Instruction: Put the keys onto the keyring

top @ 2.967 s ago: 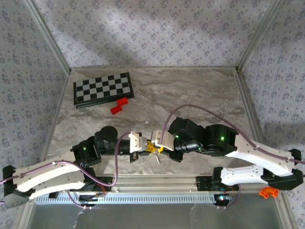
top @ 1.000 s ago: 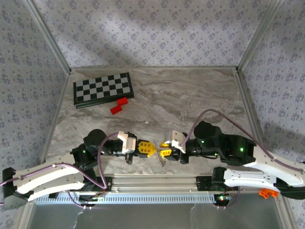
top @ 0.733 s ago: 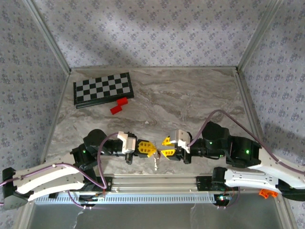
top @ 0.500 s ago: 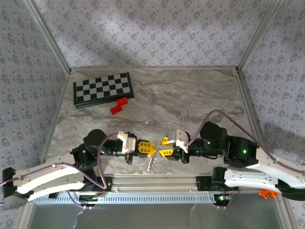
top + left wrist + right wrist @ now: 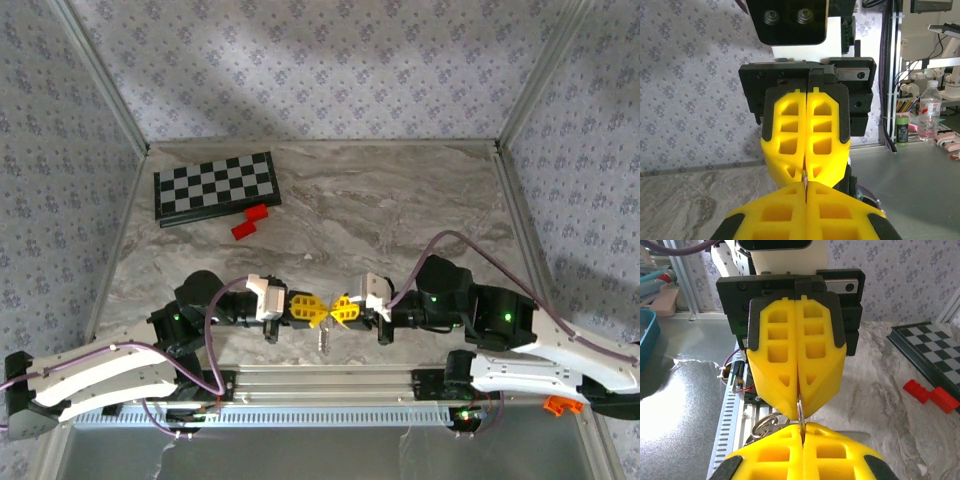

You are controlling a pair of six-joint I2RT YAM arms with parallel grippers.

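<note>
Seeing left gripper [image 5: 318, 309] and right gripper [image 5: 338, 308], yellow latticed fingers [image 5: 775, 355], closed tight tip to tip on thin silvery keyring [image 5: 800, 417] over near edge of veined marble table [image 5: 400, 200], red blocks [image 5: 250, 221] then checkered board [image 5: 215, 187] further back.

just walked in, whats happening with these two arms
The two arms meet fingertip to fingertip at the near side of the table. The left gripper and right gripper are both shut on a thin metal keyring, held edge-on between them. A silvery bunch, probably keys, hangs just below it. The chessboard and red blocks lie at the far left, away from both arms.
</note>
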